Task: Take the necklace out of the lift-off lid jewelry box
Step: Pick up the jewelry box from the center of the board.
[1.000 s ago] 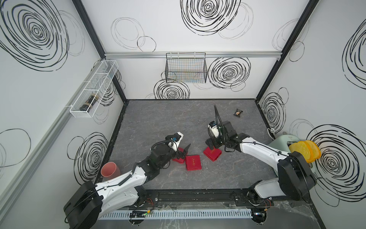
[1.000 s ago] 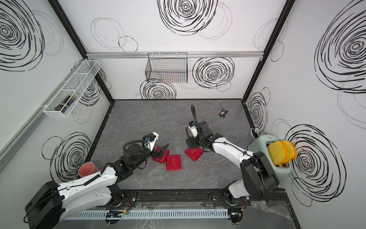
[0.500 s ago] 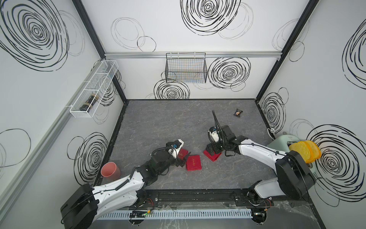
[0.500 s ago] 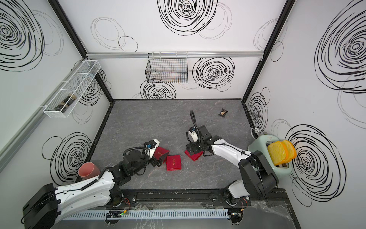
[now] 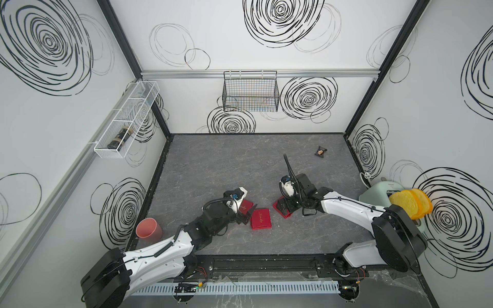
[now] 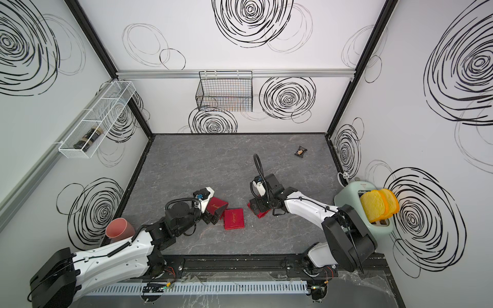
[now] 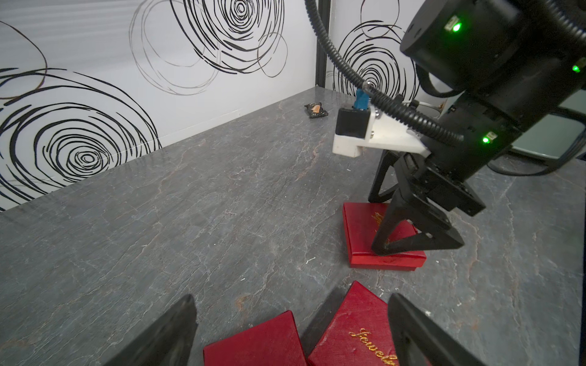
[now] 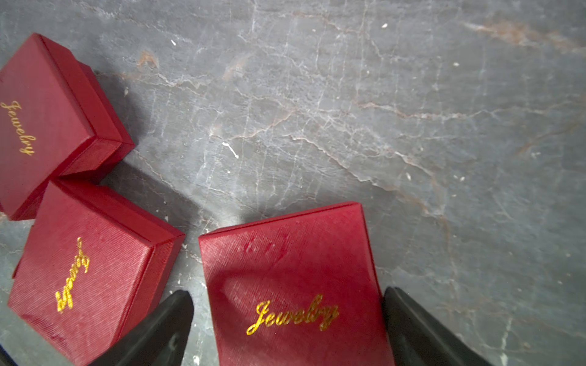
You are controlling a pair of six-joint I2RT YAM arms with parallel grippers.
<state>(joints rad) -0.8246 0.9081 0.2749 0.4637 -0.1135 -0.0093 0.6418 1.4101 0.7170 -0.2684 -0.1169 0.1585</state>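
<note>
Lower than before, the right gripper [image 8: 287, 296] spreads wide astride the probably light, stiff jewelry box [image 7: 360, 234] at three o'clock of its twins [image 8: 79, 269], left gripper [image 7: 291, 301] wide too; pinch the lid [image 8: 285, 260] by its sides.

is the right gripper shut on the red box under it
No, the right gripper stands wide open astride the red box.

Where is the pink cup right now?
In both top views the pink cup sits at the table's near left corner, by its black edge, beside the left arm.
</note>
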